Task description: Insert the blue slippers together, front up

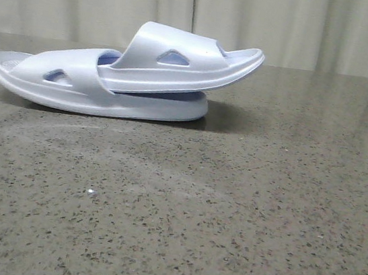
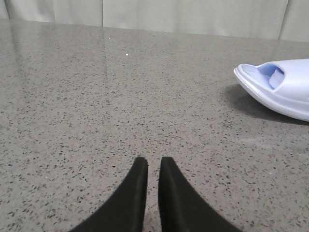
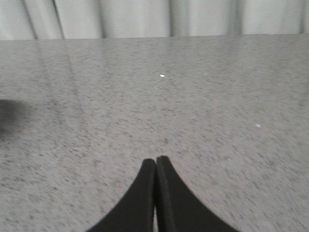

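Observation:
The two pale blue slippers lie nested at the table's back left. The lower slipper [image 1: 107, 100] lies flat on its sole. The upper slipper [image 1: 180, 62] has one end pushed under the lower one's strap, and its other end tilts up to the right. In the left wrist view one end of a slipper [image 2: 285, 92] shows, well apart from my left gripper [image 2: 153, 162]. That gripper is empty, its jaws almost together with a thin gap. My right gripper [image 3: 156, 160] is shut on nothing over bare table. Neither gripper shows in the front view.
The speckled grey stone table [image 1: 227, 218] stretches in front of and to the right of the slippers. A pale curtain [image 1: 321, 27] hangs behind the table's far edge. A dark shadow [image 3: 9, 116] lies at the edge of the right wrist view.

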{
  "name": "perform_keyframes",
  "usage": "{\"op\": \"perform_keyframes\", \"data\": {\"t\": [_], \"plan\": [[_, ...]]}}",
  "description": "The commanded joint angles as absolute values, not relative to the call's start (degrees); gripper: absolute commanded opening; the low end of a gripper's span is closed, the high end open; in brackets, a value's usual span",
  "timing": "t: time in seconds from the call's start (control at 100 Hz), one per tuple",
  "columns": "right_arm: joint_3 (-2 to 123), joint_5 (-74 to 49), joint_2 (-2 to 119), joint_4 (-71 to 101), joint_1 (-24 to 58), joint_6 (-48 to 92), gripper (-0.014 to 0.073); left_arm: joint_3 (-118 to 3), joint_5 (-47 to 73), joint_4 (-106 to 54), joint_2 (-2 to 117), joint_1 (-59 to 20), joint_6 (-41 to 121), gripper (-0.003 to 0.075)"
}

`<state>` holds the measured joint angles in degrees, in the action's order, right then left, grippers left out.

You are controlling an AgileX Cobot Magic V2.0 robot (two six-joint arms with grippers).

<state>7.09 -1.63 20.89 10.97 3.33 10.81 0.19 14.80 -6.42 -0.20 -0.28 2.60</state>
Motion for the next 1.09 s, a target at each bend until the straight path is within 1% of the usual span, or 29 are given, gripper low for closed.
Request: {"op": "perform_keyframes", "data": {"t": [0.0, 0.14, 0.15, 0.18, 0.25, 0.43, 1.079], "plan": [[5.15, 2.61, 17.38, 6.49, 1.69, 7.65, -0.0089, 0.73, 10.49, -7.06, -1.76, -0.19, 2.18, 0.0015], [-2.03, 3.88, 10.82, 3.90, 1.36, 6.23, -0.0089, 0.73, 10.49, -7.06, -1.76, -0.19, 2.18, 0.0016], [-2.13, 3.54, 10.06, 3.90, 1.36, 6.23, -0.0089, 0.73, 10.49, -7.06, -1.76, -0.19, 2.18, 0.0016], [-1.79, -2.71, 8.52, 3.90, 1.36, 5.89, -0.0089, 0.73, 10.49, -7.06, -1.76, -0.19, 2.18, 0.0016], [-1.90, -7.74, 5.17, 2.78, 1.27, 5.89, -0.0089, 0.73, 10.49, -7.06, -1.76, -0.19, 2.18, 0.0016], [-1.90, -8.17, -0.24, 1.65, 1.27, 5.89, -0.0089, 0.73, 10.49, -7.06, -1.76, -0.19, 2.18, 0.0015], [-1.80, -8.49, -0.50, 1.65, 1.27, 5.89, -0.0089, 0.73, 10.49, -7.06, -1.76, -0.19, 2.18, 0.0016]]}}
